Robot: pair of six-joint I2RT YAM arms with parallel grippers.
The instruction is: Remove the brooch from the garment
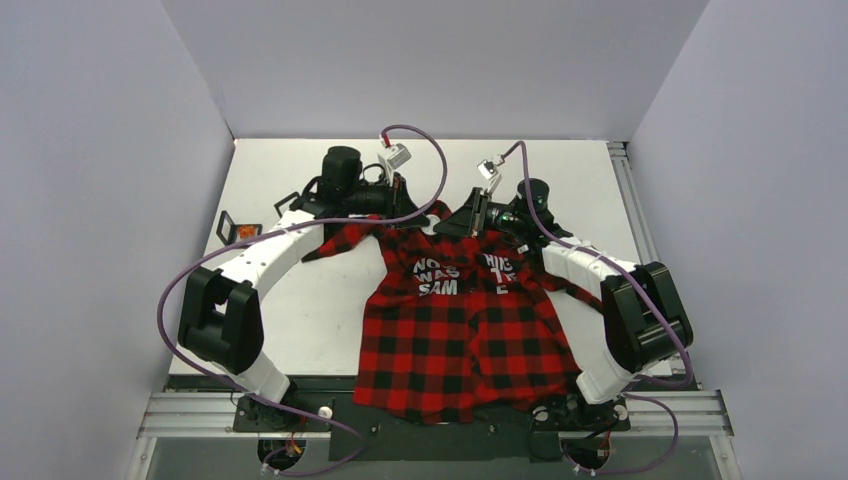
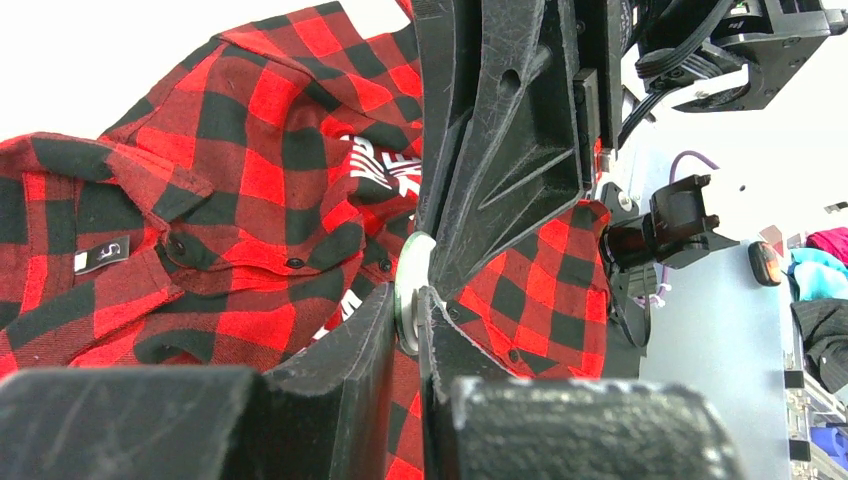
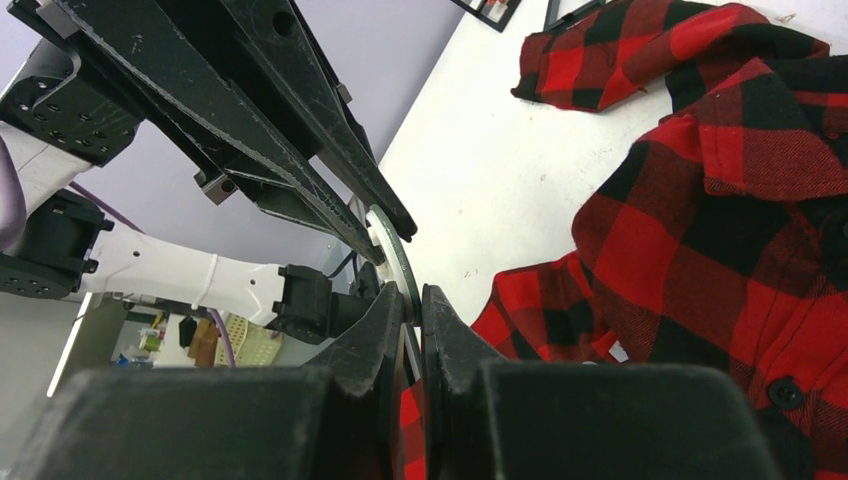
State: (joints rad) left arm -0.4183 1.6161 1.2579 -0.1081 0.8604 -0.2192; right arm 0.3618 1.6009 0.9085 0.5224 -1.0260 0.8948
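Garment (image 1: pixel 460 340) spread on table (image 1: pixel 300 320). At its collar, left gripper (image 2: pixel 410 310) and right gripper (image 3: pixel 412 300) meet nose to nose, both clamped on one pale disc (image 2: pixel 408 285), likely to part a clasp. Brooch's orange face unseen; disc probably its backing.

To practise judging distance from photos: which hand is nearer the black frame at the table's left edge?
Left. The left hand is at the collar of the shirt, right of the black frame; the right hand meets it tip to tip from farther right.
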